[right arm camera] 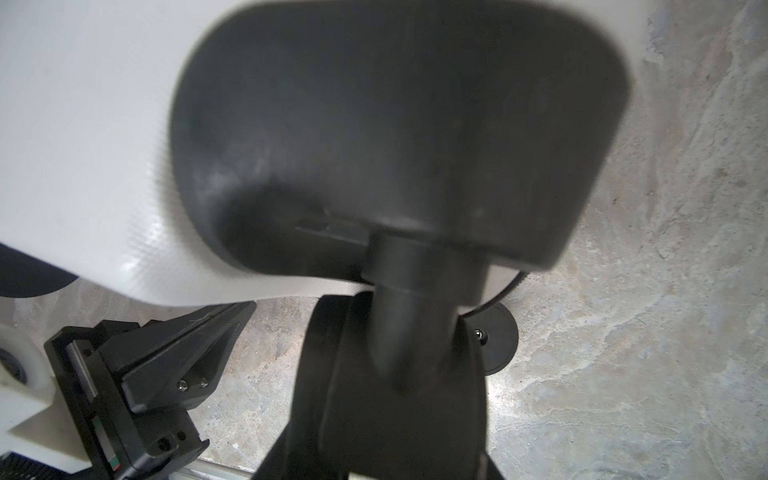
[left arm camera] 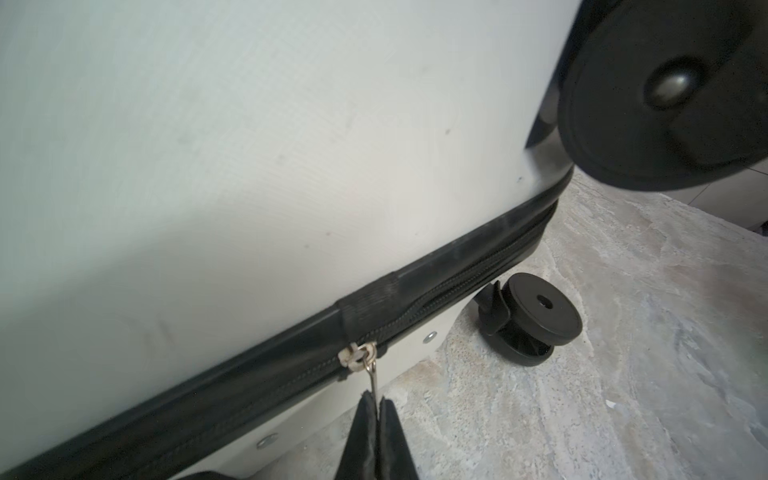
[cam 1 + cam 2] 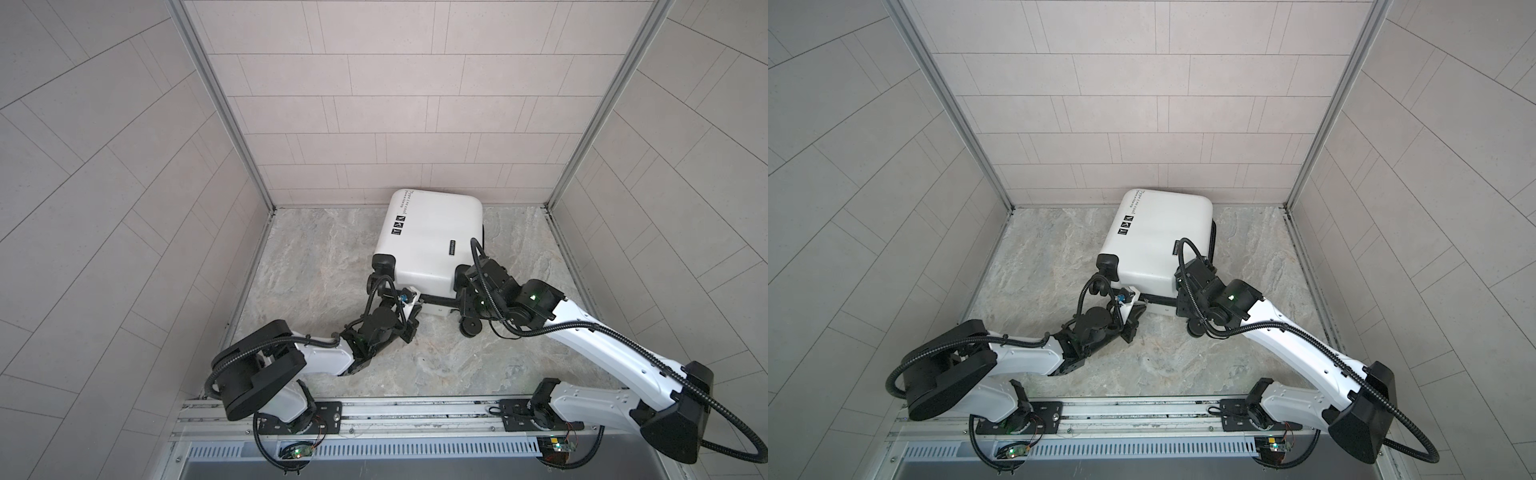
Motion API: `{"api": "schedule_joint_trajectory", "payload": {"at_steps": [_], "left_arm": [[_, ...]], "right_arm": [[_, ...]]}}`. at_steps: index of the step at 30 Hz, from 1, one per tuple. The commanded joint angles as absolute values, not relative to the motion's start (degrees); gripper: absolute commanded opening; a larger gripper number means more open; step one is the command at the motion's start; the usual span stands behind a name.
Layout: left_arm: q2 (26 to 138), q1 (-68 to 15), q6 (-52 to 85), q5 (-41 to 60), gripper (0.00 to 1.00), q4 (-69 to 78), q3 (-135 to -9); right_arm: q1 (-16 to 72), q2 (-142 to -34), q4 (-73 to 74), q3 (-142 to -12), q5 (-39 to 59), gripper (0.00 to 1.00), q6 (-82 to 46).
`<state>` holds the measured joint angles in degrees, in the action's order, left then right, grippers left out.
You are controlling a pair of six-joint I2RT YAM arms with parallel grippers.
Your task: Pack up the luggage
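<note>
Luggage (image 3: 432, 232) is lying flat at 12 o'clock on the table (image 3: 316, 257), left gripper (image 2: 377, 401) is pinching the zipper pull (image 2: 372, 376) at its 6 o'clock edge, right gripper (image 1: 399, 332) is clamping the 5 o'clock caster (image 1: 419, 266).

White hard-shell luggage (image 3: 432, 237) lying flat by back wall (image 3: 395, 124), lettered shell up, black wheels (image 3: 469, 328) nearward.

likely a robot test cell: tile-print walls (image 3: 374, 104), aluminium frame (image 3: 222, 104), stone-look floor (image 3: 316, 257).
</note>
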<state>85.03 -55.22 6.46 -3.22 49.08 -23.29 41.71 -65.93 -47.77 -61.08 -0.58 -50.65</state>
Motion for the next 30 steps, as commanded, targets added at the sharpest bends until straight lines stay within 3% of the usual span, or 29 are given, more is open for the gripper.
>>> {"api": "schedule_joint_trajectory", "payload": {"at_steps": [1, 30], "left_arm": [[86.2, -59.0, 5.5, 1.0, 0.0, 53.8, -27.2], [101.3, -69.8, 8.7, -1.0, 0.0, 60.7, -42.3]], "right_arm": [[44.2, -65.4, -38.3, -62.6, 4.4, 0.0, -45.4], [43.4, -63.6, -36.6, -57.5, 2.5, 0.0, -46.8]]}}
